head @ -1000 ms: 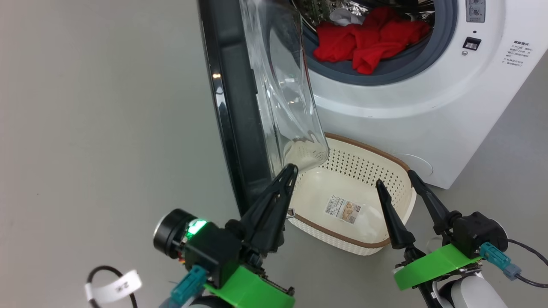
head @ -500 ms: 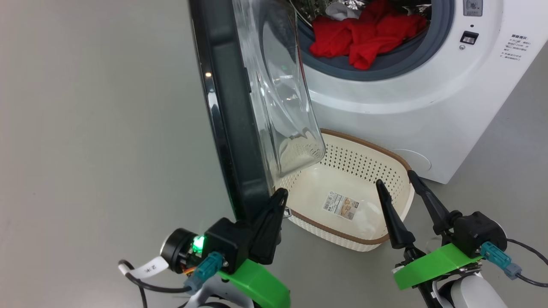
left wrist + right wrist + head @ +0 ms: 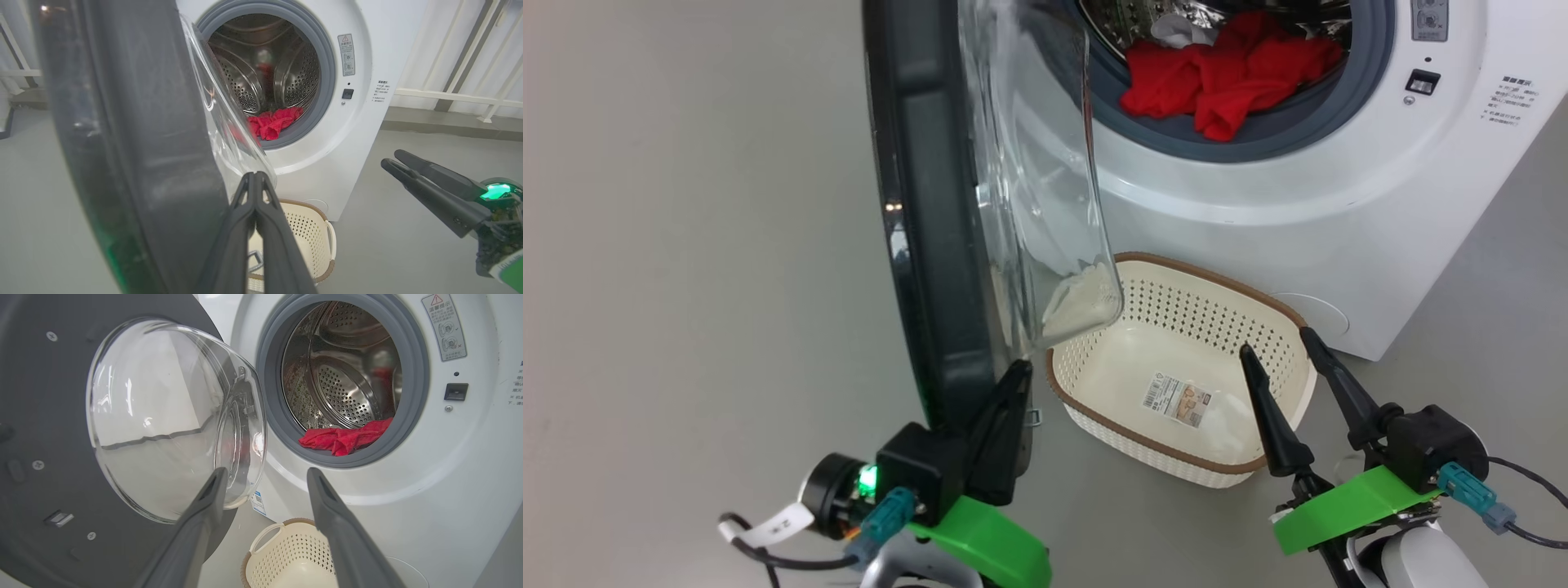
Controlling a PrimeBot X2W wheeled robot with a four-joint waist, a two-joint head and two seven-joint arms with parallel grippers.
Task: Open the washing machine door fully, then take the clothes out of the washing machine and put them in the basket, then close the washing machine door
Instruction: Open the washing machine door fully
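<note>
Item one, the washing machine (image 3: 1298,204): white front-loader standing on the grey floor (image 3: 686,245); steel perforated drum (image 3: 347,375) ringed by a grey gasket (image 3: 412,416); a warning label (image 3: 443,326) and a small dark latch socket (image 3: 1421,82) to the right of the opening.

Item two, the washing machine door (image 3: 931,245): hinged at the machine's left and swung out, so that in the head view we see it nearly edge-on; black rim outward, clear glass bowl (image 3: 1037,163) bulging towards the machine.

Item three, the clothes (image 3: 1225,77): red fabric, bunched at the lower front of the drum, one fold drooping onto the gasket; a scrap of white cloth (image 3: 1176,28) behind them.

Item four, the basket (image 3: 1213,314): cream, perforated, brown-rimmed; set on the floor just in front of the machine, below the opening and beside the door's lower edge; a label sticker (image 3: 1180,400) on its bottom.

Item five, the left gripper (image 3: 1017,371): fingers pressed tight together, nothing between them; tip at the door's bottom edge on the inner side; we cannot tell whether it touches.

Item six, the right gripper (image 3: 1276,341): jaws wide apart, holding nothing; it hovers over the basket's near right rim; in its own wrist view its fingers (image 3: 196,522) point at the machine's opening, well apart from it.
</note>
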